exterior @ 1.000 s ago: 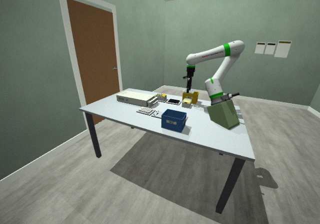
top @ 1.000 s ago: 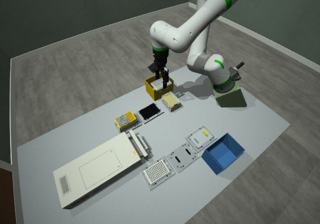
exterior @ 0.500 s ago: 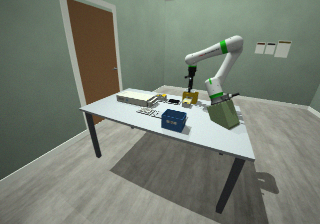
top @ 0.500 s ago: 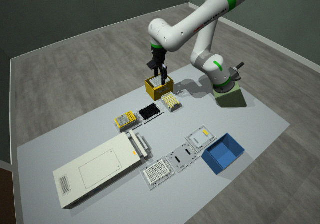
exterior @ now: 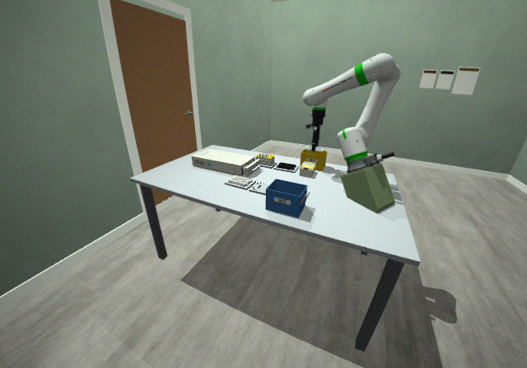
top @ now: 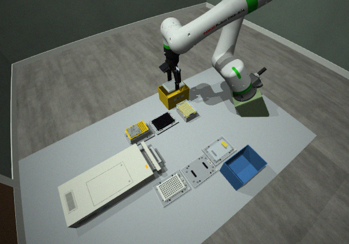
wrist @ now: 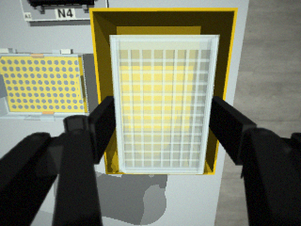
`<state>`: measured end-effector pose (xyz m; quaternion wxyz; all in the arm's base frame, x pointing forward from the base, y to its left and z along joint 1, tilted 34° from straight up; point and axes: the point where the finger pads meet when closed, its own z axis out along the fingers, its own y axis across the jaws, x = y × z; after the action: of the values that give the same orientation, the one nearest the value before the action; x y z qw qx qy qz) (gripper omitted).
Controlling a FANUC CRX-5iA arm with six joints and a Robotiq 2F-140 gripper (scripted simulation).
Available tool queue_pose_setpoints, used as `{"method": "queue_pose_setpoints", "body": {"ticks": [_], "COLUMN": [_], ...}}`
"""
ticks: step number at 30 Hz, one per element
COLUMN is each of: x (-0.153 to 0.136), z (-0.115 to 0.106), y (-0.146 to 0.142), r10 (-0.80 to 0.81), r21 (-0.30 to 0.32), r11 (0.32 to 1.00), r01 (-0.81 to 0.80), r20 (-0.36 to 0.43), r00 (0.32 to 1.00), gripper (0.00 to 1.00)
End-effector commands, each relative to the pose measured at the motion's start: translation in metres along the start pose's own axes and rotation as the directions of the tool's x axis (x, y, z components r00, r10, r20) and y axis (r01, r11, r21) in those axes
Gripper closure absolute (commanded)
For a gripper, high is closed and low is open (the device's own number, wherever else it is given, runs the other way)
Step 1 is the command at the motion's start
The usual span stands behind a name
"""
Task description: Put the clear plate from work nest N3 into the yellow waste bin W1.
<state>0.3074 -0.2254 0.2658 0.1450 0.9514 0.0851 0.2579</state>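
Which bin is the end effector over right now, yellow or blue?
The yellow bin; the end effector holds the clear plate above it. The blue bin sits far off.

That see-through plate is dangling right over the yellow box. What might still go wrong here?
The clear plate nearly fills the yellow bin's opening, so on release an edge may catch the rim and rest tilted. The bin is loose, so a nudge from the gripper might shift or tip it toward the yellow-topped box beside it.

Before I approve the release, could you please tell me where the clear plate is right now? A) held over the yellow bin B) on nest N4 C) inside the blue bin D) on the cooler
A: the pincer grips the clear plate directly above the yellow bin.
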Motion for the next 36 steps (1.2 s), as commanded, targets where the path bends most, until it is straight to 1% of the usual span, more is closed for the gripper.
{"method": "queue_pose_setpoints", "body": {"ticks": [1,14,36], "x": [0.0,0.0,0.0], "z": [0.0,0.0,0.026], "y": [0.001,0.001,0.001], "r10": [-0.001,-0.001,-0.001], "r21": [0.003,0.003,0.003], "r11": [1.0,1.0,1.0], "r01": [0.001,0.001,0.001], "r20": [-0.001,-0.001,-0.001], "r00": [1.0,1.0,1.0], "gripper": [0.9,0.9,0.9]}}
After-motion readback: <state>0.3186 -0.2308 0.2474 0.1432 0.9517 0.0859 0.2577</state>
